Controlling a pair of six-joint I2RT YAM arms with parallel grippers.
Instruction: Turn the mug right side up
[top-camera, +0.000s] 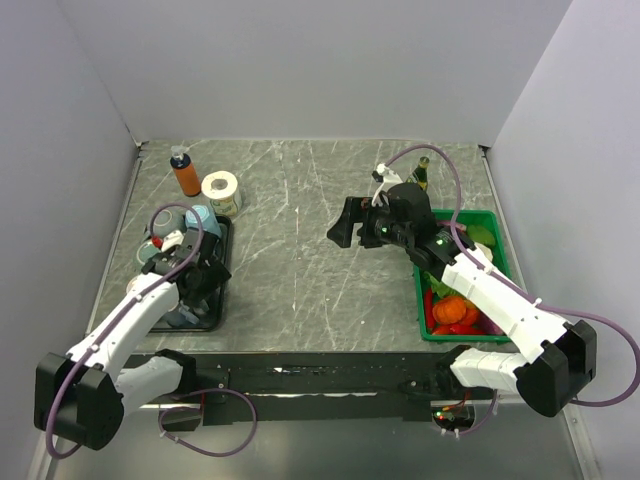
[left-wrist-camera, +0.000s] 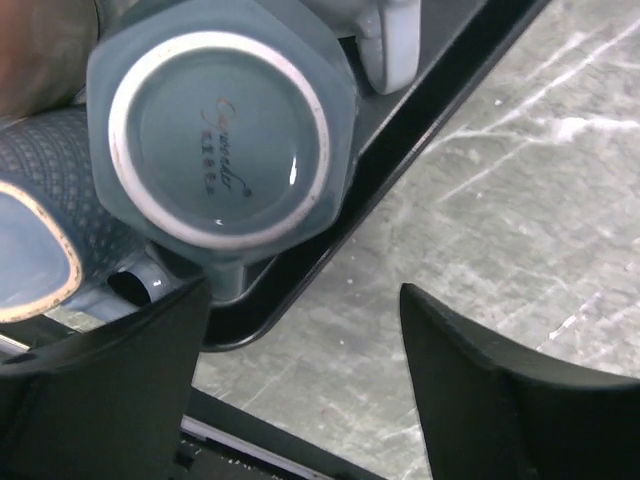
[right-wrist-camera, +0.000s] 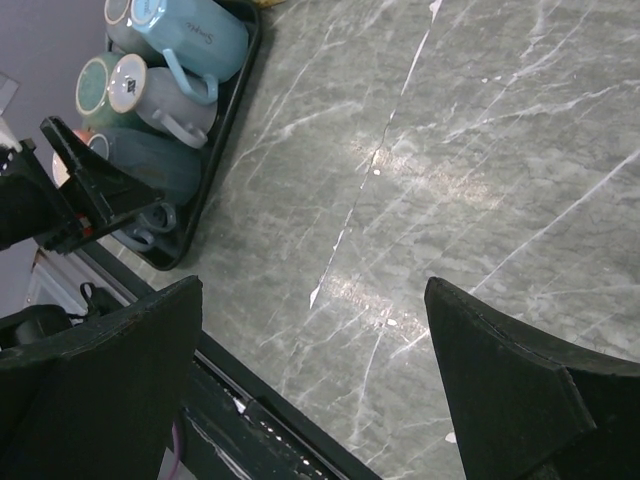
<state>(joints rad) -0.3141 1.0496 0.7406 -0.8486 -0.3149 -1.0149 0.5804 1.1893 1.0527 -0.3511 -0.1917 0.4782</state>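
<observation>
Your mug (left-wrist-camera: 220, 140) is upside down: in the left wrist view you're looking straight at its base, a pale ring around a small maker's mark. It sits in the black tray (top-camera: 222, 290) against the left edge of the worktop (top-camera: 300, 220), just inside the tray's rim on the side facing the middle of the worktop. A dark patterned mug (left-wrist-camera: 60, 190) is pressed up beside it, and a light blue mug (top-camera: 203, 220) stands upside down at the tray's far end

Your left gripper (top-camera: 200, 280) hangs over the near part of the tray with its jaws wide apart and nothing between them. In its own camera both fingers (left-wrist-camera: 500, 390) are short of the mug, not touching it, and one of them is out over bare worktop past the rim

Your right gripper (top-camera: 345, 228) is well apart from all that, out over the middle of the worktop. Jaws are spread wide there too, holding nothing, just grey marble under them

Other stuff: an orange bottle (top-camera: 185, 175) and a white roll (top-camera: 221, 190) near the far left corner, and a green crate (top-camera: 500, 250) of veg along the right edge with a dark bottle (top-camera: 423, 172) just behind it
</observation>
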